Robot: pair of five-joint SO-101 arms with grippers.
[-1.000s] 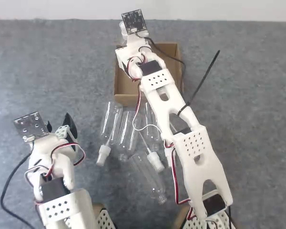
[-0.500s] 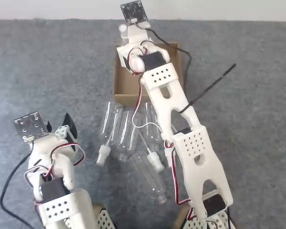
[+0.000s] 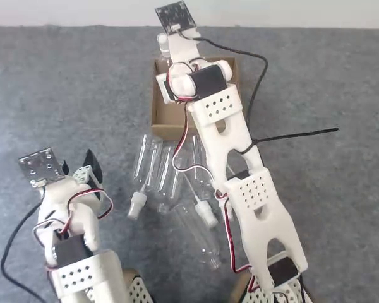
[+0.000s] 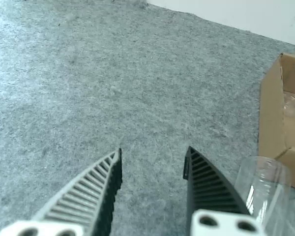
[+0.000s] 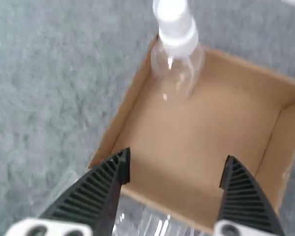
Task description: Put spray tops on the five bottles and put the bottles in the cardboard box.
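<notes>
Bottle w/ spray top in cardboard box, rt tool spread above.

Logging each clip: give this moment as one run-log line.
right gripper open above cardboard box | capped bottle in box corner | left gripper open over carpet | loose bottles beside box

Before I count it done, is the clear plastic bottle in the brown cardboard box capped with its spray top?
Capped: a white spray top sits on the clear plastic bottle inside the brown cardboard box.
</notes>
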